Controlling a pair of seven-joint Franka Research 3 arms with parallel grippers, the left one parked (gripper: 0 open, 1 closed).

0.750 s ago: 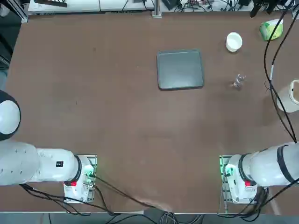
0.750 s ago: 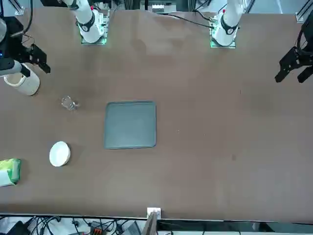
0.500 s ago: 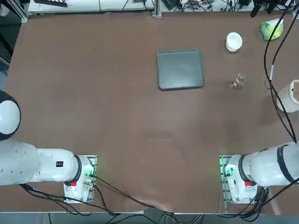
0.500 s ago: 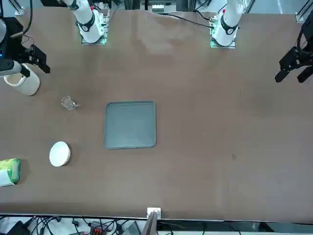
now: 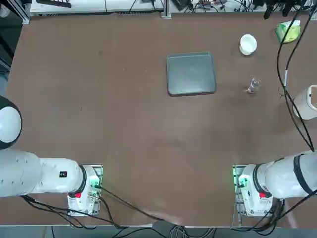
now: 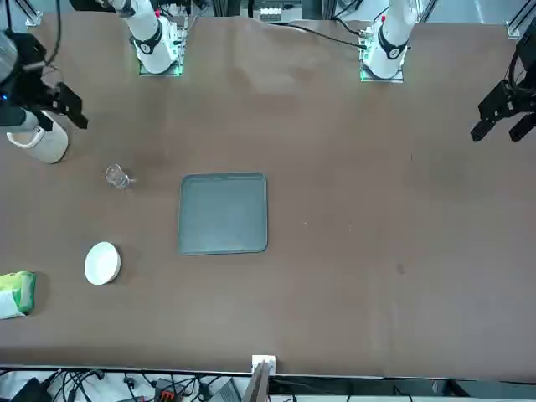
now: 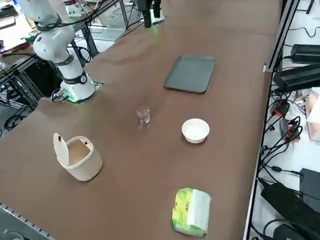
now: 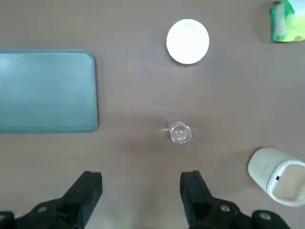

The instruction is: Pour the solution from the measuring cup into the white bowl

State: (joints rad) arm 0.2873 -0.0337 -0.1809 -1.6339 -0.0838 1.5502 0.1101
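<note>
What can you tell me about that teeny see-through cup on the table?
The measuring cup is tiny, clear like glass or plastic, with shiny edges. It stands upright on the brown table, alone, touching nothing else. The white bowl sits close by, the grey tray farther off. The right claw hangs open high above, not holding it. I can't tell if there's liquid inside.

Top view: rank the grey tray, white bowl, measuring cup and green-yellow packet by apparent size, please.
1. Grey tray, clearly largest.
2. Green-yellow packet.
3. White bowl.
4. Measuring cup, smallest.
</note>
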